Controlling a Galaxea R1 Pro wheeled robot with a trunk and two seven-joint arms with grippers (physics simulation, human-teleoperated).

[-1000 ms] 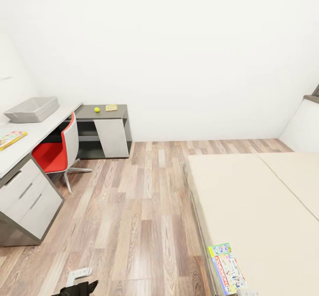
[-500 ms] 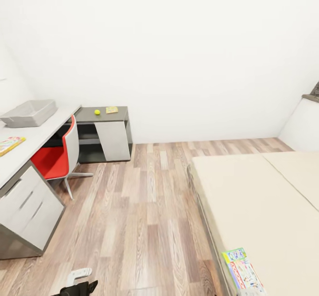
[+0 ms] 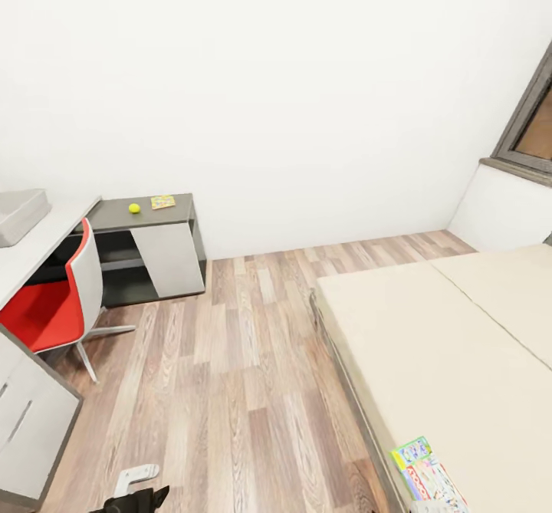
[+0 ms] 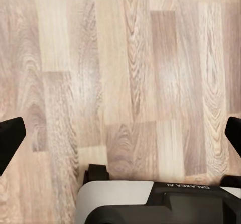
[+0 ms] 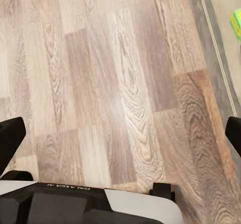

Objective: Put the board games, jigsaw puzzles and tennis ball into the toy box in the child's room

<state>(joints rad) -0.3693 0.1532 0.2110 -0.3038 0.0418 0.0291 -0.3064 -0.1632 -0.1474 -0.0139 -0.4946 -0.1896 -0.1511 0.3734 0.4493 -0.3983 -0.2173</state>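
White walls and a wood-plank floor point(image 3: 230, 390) make up the child's room as the head view shows it.

Task items noted:
- Tennis ball point(image 3: 134, 208): on the lower dark-grey cabinet section point(image 3: 115, 221) of the worktop, toward its back edge.
- Jigsaw puzzle point(image 3: 162, 202): flat on the same dark-grey section, just beside the ball, nearer the wall; the two are apart.
- Toy box point(image 3: 19, 214): light-grey bin on the white part of the worktop point(image 3: 31, 256), cut off by the picture's left edge. Contents cannot be told.
- Board games point(image 3: 425, 478): colourful printed boxes lying flat on the bed point(image 3: 445, 360), at the mattress edge that borders the floor, partly cut off by the bottom of the picture. A green-edged corner point(image 5: 236, 20) of one shows in the right wrist view, past the bed frame.

Surroundings: a red and white chair point(image 3: 57, 306) stands tucked in at the white worktop, beside the dark-grey section. White drawers point(image 3: 23, 421) sit under the worktop's near end. A window frame point(image 3: 529, 122) stands at the far right corner.

Claws: left claw point(image 4: 120, 133) spread wide, fingertips at both picture edges, holding nothing, above bare floor. Right claw point(image 5: 120, 133) likewise wide and unloaded, above floor just beside the bed frame
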